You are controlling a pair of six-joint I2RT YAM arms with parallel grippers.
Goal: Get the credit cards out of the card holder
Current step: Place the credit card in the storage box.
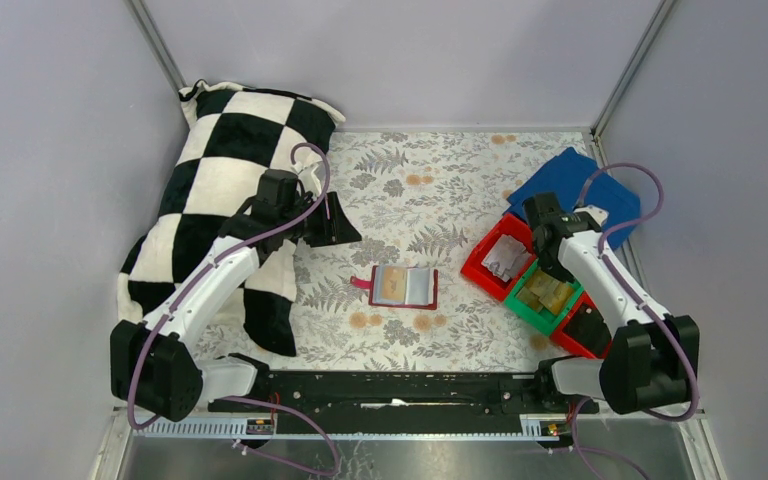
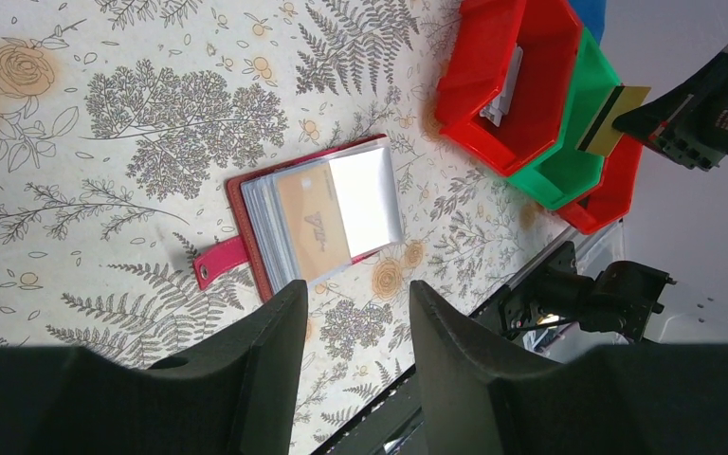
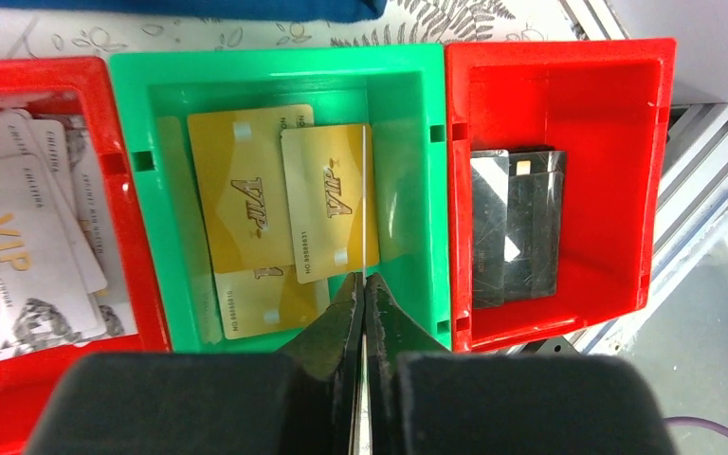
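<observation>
The dark-red card holder (image 1: 404,287) lies open on the floral table, snap tab to the left. In the left wrist view (image 2: 246,204) it shows clear sleeves with a tan-gold card (image 2: 311,226) in the top one. My left gripper (image 1: 333,222) is open and empty, above the table left of and beyond the holder; it also shows in its own view (image 2: 355,294). My right gripper (image 3: 364,280) is shut on a gold card (image 3: 367,190), seen edge-on and held upright over the green bin (image 3: 275,66). The held card also shows in the left wrist view (image 2: 611,121).
Three bins stand in a row at the right: a red bin (image 3: 28,71) with pale grey cards (image 3: 19,246), the green bin (image 1: 523,307) with gold cards (image 3: 246,190), and a red bin (image 3: 569,52) with dark cards (image 3: 517,223). A checkered pillow (image 1: 220,180) lies left, a blue cloth (image 1: 575,185) far right.
</observation>
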